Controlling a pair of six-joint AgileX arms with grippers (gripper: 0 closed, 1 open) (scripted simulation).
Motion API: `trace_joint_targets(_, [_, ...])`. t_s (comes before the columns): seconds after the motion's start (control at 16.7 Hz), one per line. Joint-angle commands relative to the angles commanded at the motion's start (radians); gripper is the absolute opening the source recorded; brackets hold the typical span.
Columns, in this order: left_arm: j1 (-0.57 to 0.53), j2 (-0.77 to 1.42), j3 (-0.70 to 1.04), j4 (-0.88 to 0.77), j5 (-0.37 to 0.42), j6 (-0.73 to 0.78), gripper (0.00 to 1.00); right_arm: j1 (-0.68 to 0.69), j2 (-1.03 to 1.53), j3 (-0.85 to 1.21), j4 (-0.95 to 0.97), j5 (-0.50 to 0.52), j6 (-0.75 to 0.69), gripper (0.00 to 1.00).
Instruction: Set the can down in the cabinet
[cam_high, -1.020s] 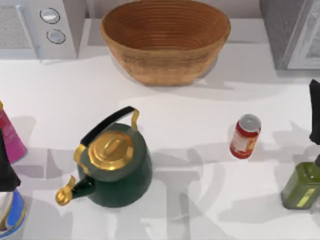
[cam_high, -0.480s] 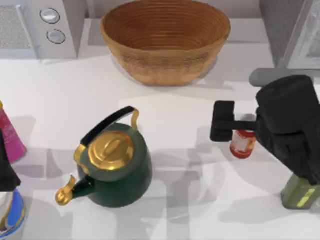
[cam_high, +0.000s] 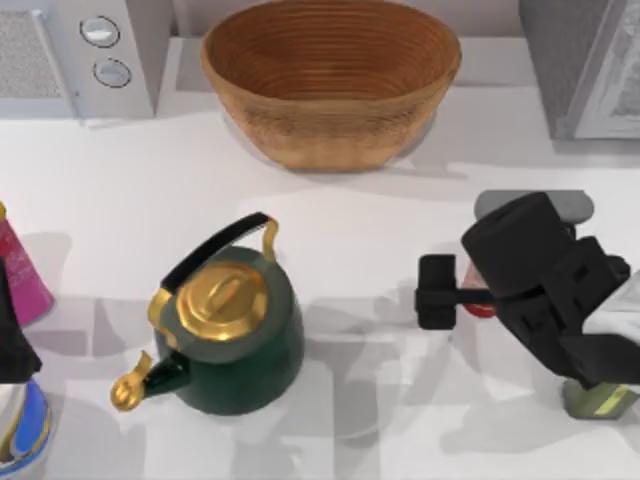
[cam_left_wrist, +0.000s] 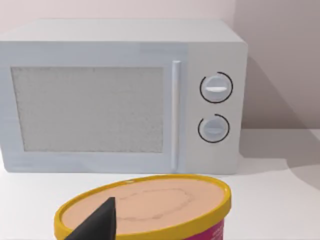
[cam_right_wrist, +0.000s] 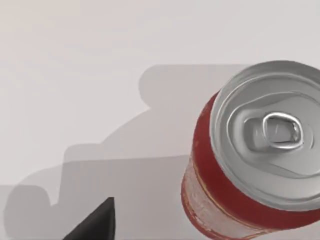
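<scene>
Seen from above: the right gripper (cam_high: 462, 296) hangs over the can (cam_high: 482, 308) on the white table (cam_high: 360, 220), right of the green kettle (cam_high: 235, 335); whether its fingers are spread or closed I cannot tell.
Can, top view: a red sliver beneath the black wrist, near the olive bottle (cam_high: 596, 399).
Right wrist view: can (cam_right_wrist: 252, 165) upright, silver top facing the camera, one dark fingertip (cam_right_wrist: 95, 222) well apart from it.
Left wrist view: left arm parked before the microwave (cam_left_wrist: 120, 95), above a yellow-rimmed tub (cam_left_wrist: 150, 207).
</scene>
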Motion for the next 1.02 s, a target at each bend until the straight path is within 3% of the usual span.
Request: trace_joint_targets(1.02, [0.0,0.0,0.0,0.0,0.0,0.0,1.0,-0.093,0.243,0.047,0.231,-0.054,-0.079,1.0])
